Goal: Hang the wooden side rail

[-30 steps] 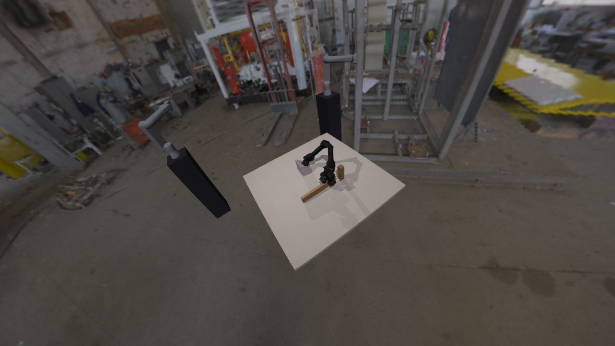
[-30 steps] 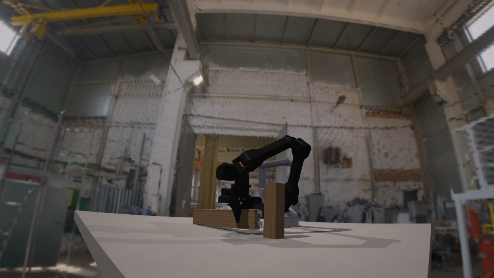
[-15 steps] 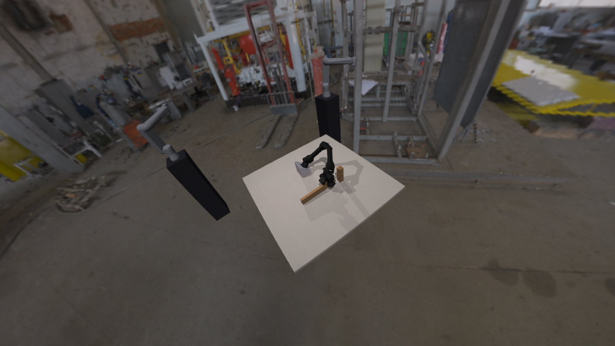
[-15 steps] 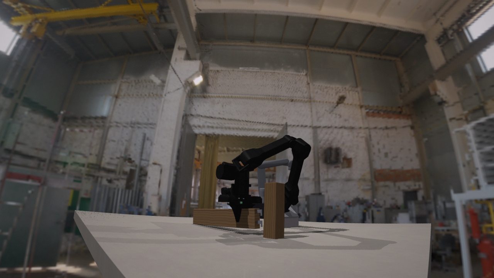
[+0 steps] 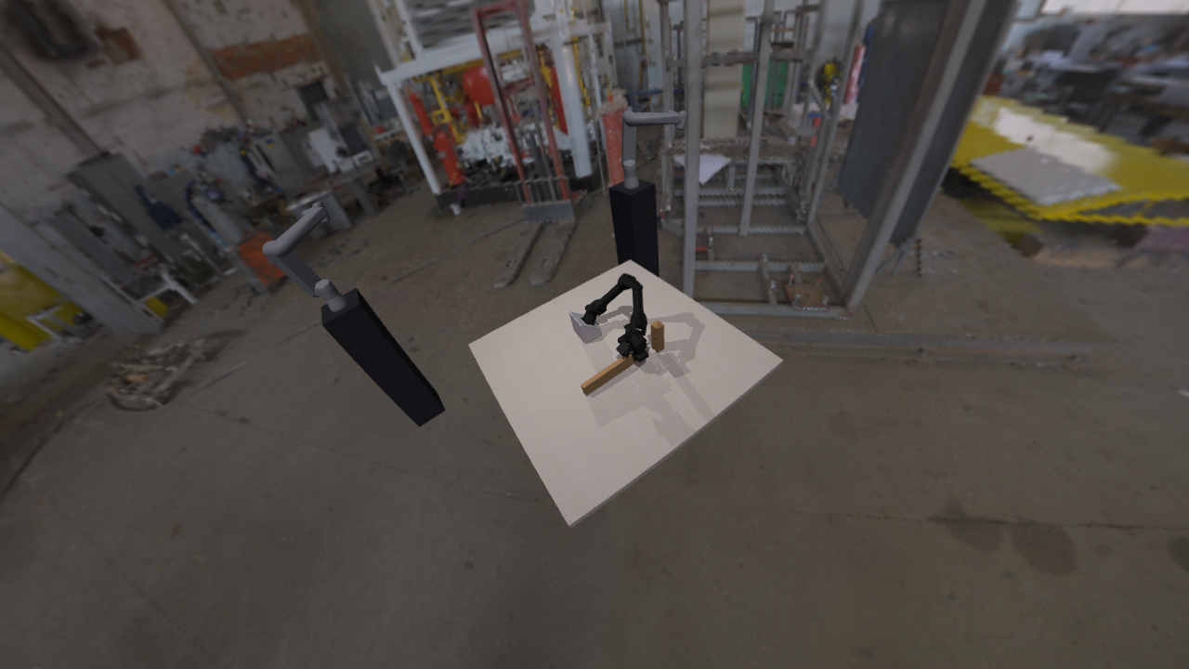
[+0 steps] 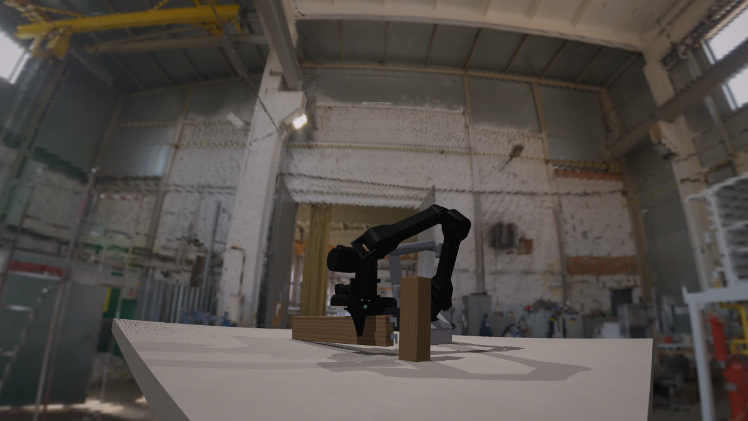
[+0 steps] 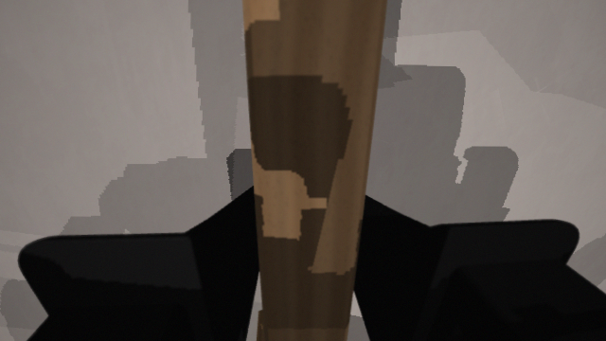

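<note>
The rail [image 6: 342,330] sits low over the counter [image 6: 366,387], its hooked end raised slightly and just beside the post [image 6: 414,318]; the far end looks to be down on the counter. Small grey hooks [image 6: 393,336] show at the rail's near end, apart from the post face, not yet inside it. From the top view the rail [image 5: 608,374] runs diagonally away from the post [image 5: 658,334].

My claw [image 6: 360,328] is clamped across the rail close to the hooked end, closed part-way with the wood filling the gap. In the wrist view the fingers press both sides of the rail [image 7: 308,156], which runs straight ahead and centred.

Step in hand, as I judge it: bring the hooks into the slot above the pins, then lower.

Notes for doing it well:
- I cannot see the slot or pins in any view, so I should line up by the post's face and the rail's axis.
- Keep the rail square to the post; a yawed approach would likely jam a hook on the slot edge.
- Lift only the gripped end and let the far end pivot on the counter.
- Advance slowly, then descend until both hooks seat.
- Release only after the rail stops settling, and withdraw upward so the fingers do not drag it off.
</note>
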Controlling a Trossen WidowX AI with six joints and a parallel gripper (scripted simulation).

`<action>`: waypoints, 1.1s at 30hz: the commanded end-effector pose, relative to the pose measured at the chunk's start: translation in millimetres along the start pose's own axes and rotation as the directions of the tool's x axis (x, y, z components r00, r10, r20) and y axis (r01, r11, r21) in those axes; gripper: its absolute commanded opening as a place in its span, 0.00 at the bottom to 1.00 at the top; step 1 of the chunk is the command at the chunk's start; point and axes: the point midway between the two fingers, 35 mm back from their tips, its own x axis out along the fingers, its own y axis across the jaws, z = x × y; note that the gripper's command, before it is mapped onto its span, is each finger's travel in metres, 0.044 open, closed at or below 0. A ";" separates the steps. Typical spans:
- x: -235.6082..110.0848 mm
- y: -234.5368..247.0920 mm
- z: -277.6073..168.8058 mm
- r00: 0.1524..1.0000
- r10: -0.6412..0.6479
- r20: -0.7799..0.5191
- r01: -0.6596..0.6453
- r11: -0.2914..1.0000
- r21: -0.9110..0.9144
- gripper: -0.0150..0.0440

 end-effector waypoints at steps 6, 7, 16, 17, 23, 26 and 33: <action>-2.5 4.5 -1.6 1.000 0.013 0.006 -0.013 1.000 -0.005 0.25; -2.4 4.6 -1.7 1.000 0.013 0.005 -0.013 1.000 -0.005 0.25; -1.4 5.6 -2.7 1.000 0.013 0.005 -0.013 1.000 -0.006 0.25; -1.3 5.7 -2.8 1.000 0.013 0.005 -0.013 1.000 -0.006 0.25; -1.5 6.4 -3.5 1.000 0.013 0.005 -0.013 1.000 -0.006 0.25; -1.7 6.7 -3.8 1.000 0.013 0.005 -0.013 1.000 -0.006 0.25; -2.5 7.5 -4.6 1.000 0.013 0.005 -0.013 1.000 -0.006 0.25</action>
